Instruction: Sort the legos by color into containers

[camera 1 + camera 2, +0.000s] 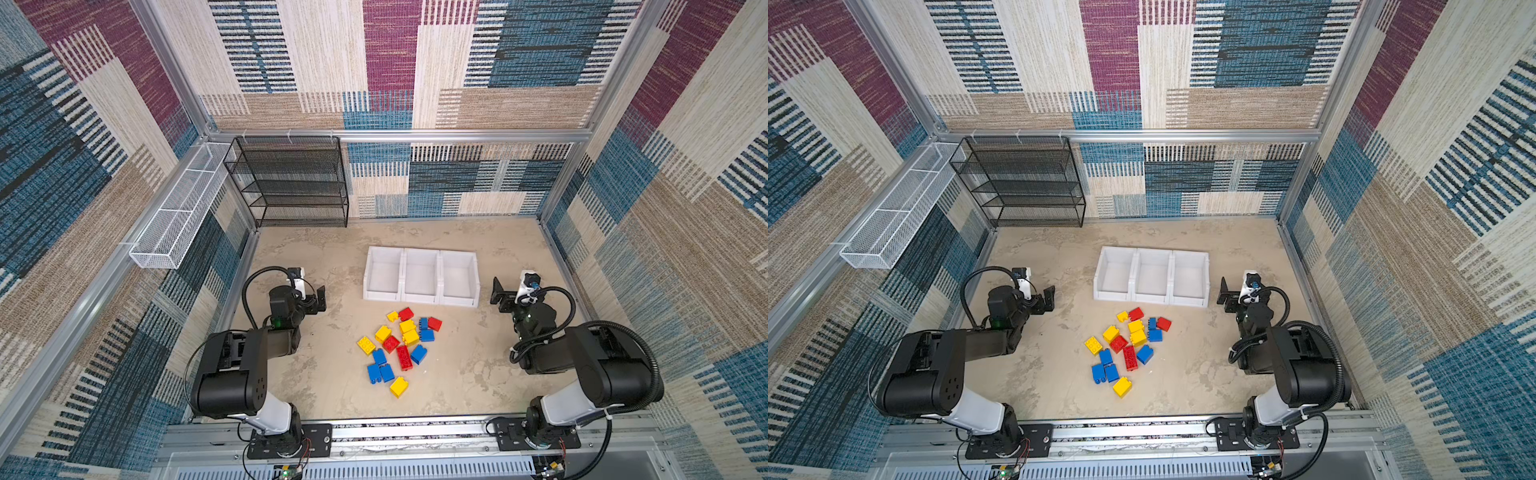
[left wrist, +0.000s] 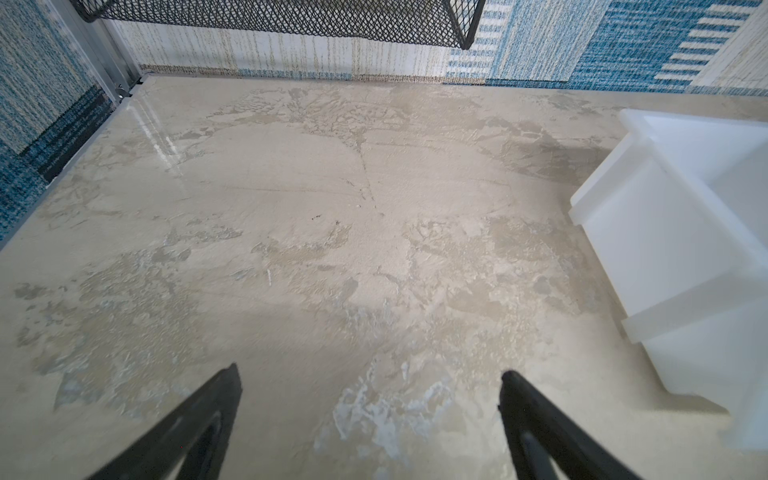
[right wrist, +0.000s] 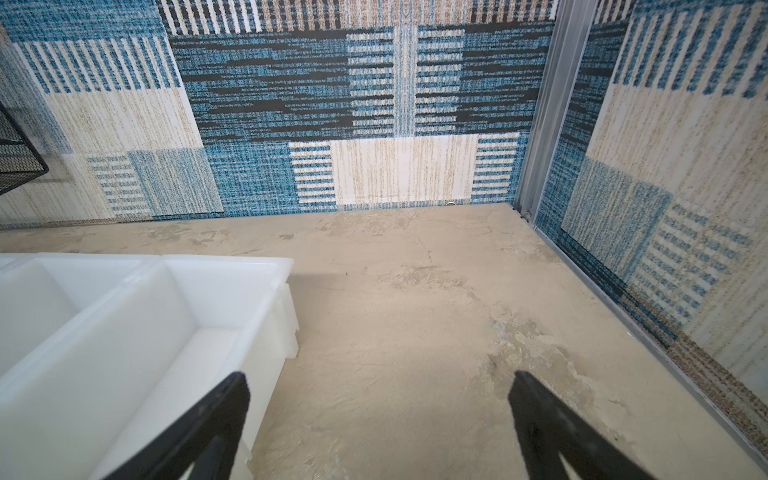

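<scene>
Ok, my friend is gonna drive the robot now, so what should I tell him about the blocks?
Left gripper: open, holding nothing, over bare table to the left of the containers.
Right gripper: open, holding nothing, by the right end of the container row.
Legos: red, blue and yellow, all in one loose pile on the table in front of the containers.
Done: nothing yet; all three white containers are empty.
Left: every brick, one colour to each container.
</scene>
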